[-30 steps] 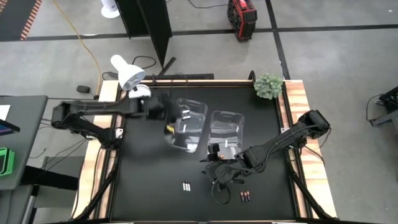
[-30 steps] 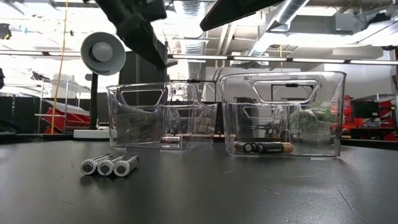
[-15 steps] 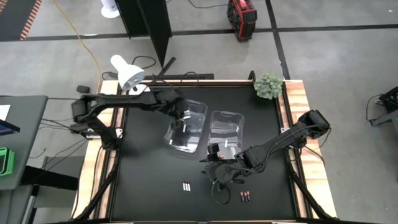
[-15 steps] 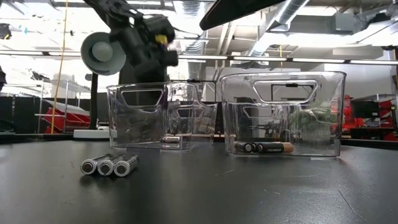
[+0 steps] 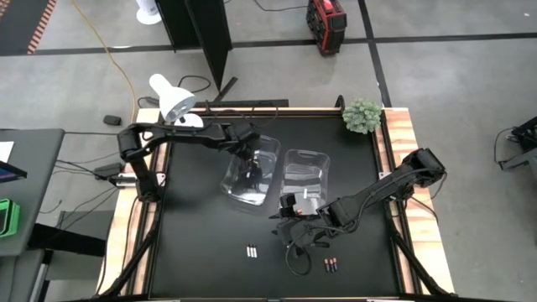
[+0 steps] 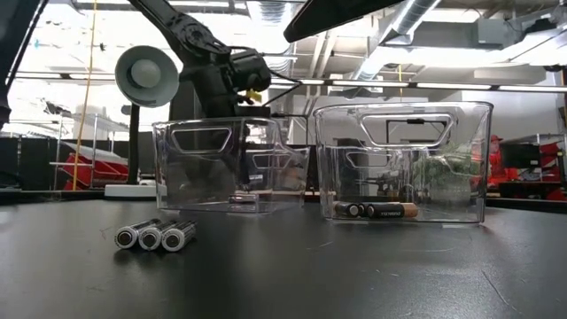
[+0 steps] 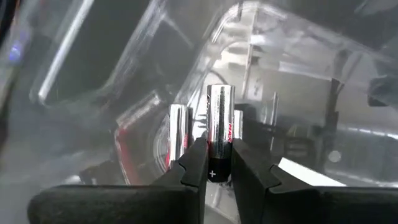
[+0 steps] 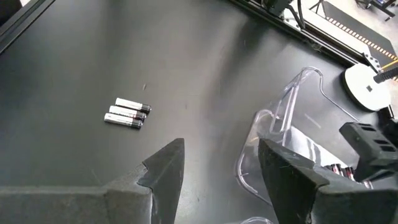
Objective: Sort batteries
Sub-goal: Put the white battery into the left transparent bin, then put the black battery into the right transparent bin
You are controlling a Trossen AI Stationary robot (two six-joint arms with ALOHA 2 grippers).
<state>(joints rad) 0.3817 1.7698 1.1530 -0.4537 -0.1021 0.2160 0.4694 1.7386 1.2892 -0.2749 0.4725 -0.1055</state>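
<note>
High view, centre frame: the left pincer (image 5: 249, 159) is over the left clear bin (image 5: 267, 144), clamping a silver battery (image 7: 219, 127) ready to drop; the right pincer (image 8: 217, 163) waits agape near three loose batteries (image 8: 127, 112).

The left gripper (image 7: 217, 163) hangs over the left bin (image 5: 262, 151), a battery (image 7: 219, 130) between its fingers, another battery (image 7: 178, 134) just beside.

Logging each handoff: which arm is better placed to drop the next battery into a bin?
Left: its gripper already holds a silver battery above the left clear bin. The right gripper is open, empty.
</note>
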